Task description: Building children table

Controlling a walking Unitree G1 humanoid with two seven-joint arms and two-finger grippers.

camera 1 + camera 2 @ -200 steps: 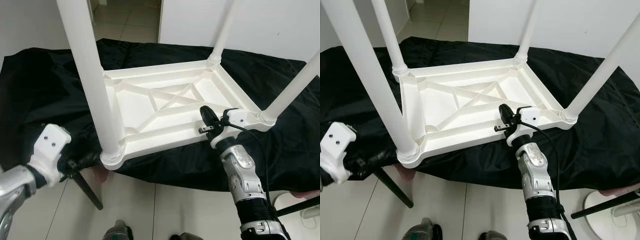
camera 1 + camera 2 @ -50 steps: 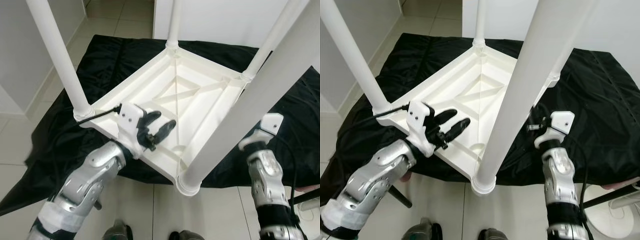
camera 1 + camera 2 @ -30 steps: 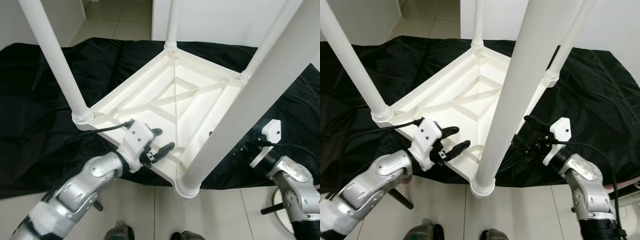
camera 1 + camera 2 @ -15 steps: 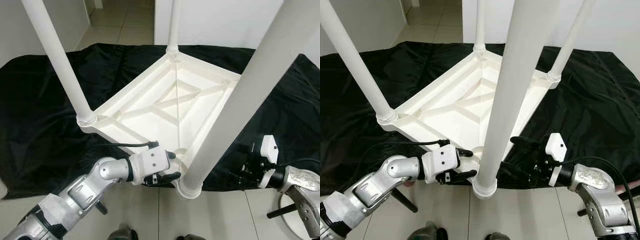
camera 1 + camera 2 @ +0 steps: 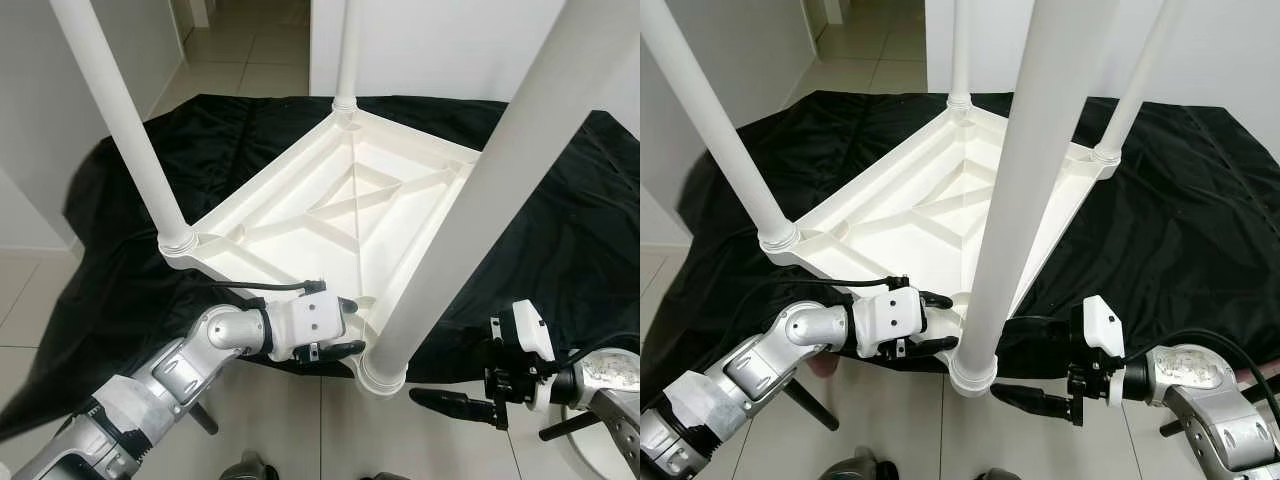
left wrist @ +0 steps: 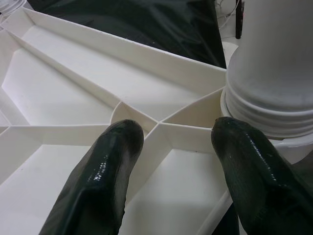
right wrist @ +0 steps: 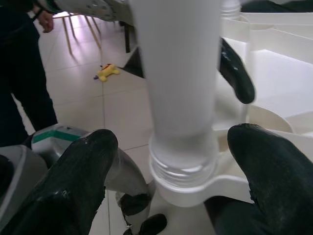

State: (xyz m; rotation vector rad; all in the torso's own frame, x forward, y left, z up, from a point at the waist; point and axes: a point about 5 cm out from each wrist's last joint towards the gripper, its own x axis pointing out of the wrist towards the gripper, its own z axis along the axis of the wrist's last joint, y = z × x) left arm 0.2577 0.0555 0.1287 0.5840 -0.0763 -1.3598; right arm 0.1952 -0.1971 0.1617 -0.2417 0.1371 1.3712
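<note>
On black-draped tabletop (image 5: pixel 120 250), upturned children table (image 5: pixel 330 210) sits, four legs up. Left hand (image 5: pixel 340 330) wide, straddling rim by near leg (image 5: pixel 450 220). Right hand (image 5: pixel 1025 362) wide, near leg socket (image 5: pixel 973 378). Risk: corner overhangs edge; uneven push could tip table or loosen leg.
</note>
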